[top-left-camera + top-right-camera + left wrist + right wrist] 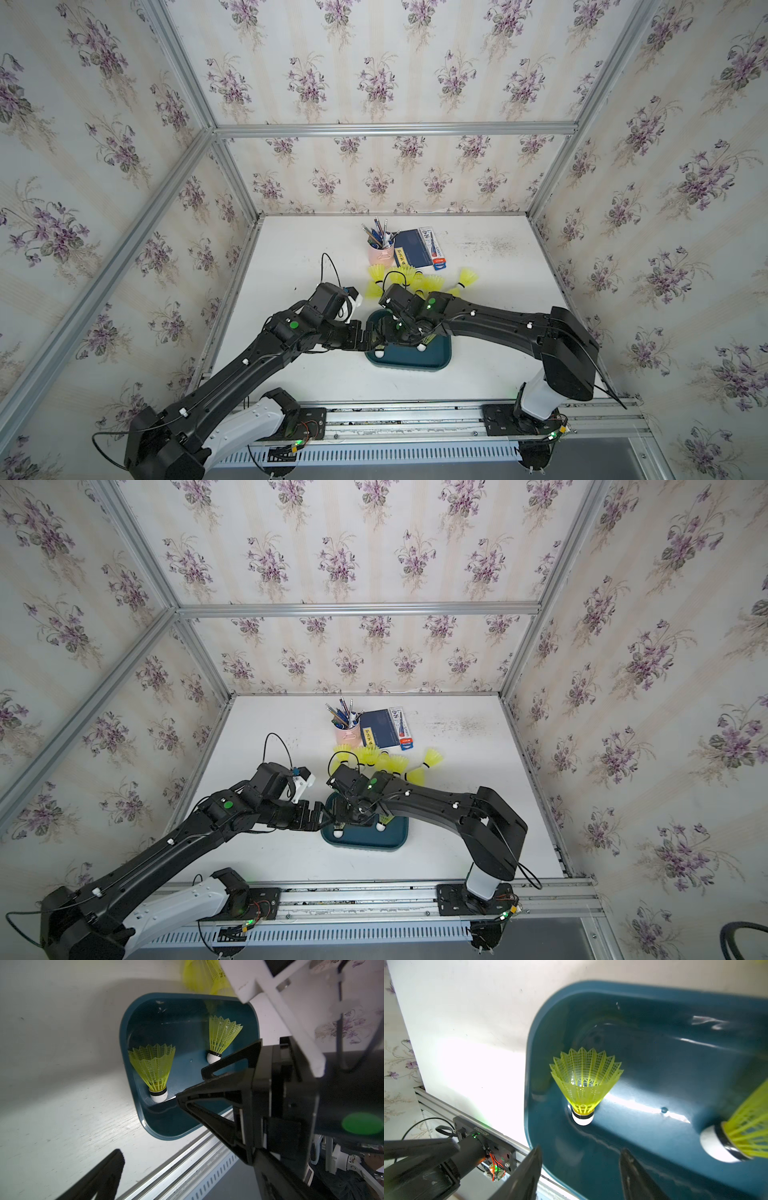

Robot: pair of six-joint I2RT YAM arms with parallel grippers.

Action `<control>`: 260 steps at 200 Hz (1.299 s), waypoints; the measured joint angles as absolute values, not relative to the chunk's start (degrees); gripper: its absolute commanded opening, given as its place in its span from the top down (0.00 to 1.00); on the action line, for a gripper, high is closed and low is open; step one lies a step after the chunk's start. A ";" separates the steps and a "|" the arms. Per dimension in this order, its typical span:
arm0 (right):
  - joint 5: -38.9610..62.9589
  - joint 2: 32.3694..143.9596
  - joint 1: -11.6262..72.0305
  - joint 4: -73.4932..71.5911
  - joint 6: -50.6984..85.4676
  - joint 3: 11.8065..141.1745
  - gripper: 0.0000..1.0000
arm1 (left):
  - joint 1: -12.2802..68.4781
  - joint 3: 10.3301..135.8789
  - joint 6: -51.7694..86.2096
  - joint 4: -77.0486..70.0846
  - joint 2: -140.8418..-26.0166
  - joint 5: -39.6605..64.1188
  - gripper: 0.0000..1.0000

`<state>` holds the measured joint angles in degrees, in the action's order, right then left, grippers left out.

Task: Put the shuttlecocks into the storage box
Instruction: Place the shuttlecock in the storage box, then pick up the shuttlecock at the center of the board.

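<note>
So the right gripper (581, 1152) is hovering just over the storage box (654, 1059), a shallow dark teal plastic tray with rounded corners and a glossy low rim. Its black jaws are standing apart with nothing between them. One neon yellow-green shuttlecock (584, 1082) is sitting in the box just past the fingertips and isn't touching them. A second shuttlecock (747, 1126) is lying off to one side in the same box.

Both are showing the same build: a lattice-like plastic cone skirt with a scalloped edge, a dark band, and a rounded white tip. In both top views the white tips (379, 354) are pointing toward the front rim of the box, while the arms are covering the skirts.

The left gripper (369, 337) is sitting right at the box's left rim, jaws spread wide and carrying nothing. In the left wrist view both of its black fingers (104, 1178) are showing.

The loose shuttlecocks (415, 282) are lying in a heap on the scuffed white tabletop (498, 340) behind the box, near a pink pen cup (381, 254) stuffed with pens.
</note>
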<state>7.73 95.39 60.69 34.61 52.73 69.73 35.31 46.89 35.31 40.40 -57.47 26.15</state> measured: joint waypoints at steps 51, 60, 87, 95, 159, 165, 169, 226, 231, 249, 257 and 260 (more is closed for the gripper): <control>4.40 91.96 57.67 39.05 52.66 72.31 0.38 | 35.33 52.71 35.31 39.86 -60.77 26.24 0.00; 4.43 91.20 56.42 39.38 52.47 72.49 0.38 | 35.33 53.84 35.31 39.00 -61.73 26.30 0.00; 3.09 88.79 50.48 41.71 51.83 73.30 0.37 | 35.27 57.58 34.87 39.97 -65.60 25.06 0.00; 2.48 88.12 48.34 42.04 51.09 73.41 0.37 | 35.24 58.67 34.85 40.49 -66.87 25.02 0.00; 0.97 87.33 28.23 43.88 47.27 71.18 0.39 | 35.35 68.10 33.34 40.27 -78.39 26.74 0.00; 0.97 87.68 26.52 43.68 46.87 70.98 0.40 | 35.42 68.99 33.19 40.10 -79.72 27.07 0.00; 0.64 87.96 25.45 43.46 46.63 70.81 0.40 | 35.53 69.65 33.15 39.94 -80.71 27.31 0.00; 1.39 94.45 16.99 39.07 45.78 70.52 0.42 | 36.14 80.60 32.56 38.79 -94.24 29.98 0.00; 1.41 95.15 16.56 38.61 45.58 70.61 0.42 | 36.21 81.78 32.58 38.70 -95.59 30.24 0.00; 1.76 97.47 15.64 36.77 45.39 70.96 0.42 | 36.36 86.04 32.58 38.28 -99.96 31.07 0.00; 2.20 98.59 15.22 35.88 45.23 71.13 0.42 | 36.38 88.07 32.58 37.95 -102.02 31.35 0.00; 2.26 99.04 15.11 35.62 45.19 71.31 0.42 | 36.40 88.90 32.58 37.78 -102.85 31.51 0.00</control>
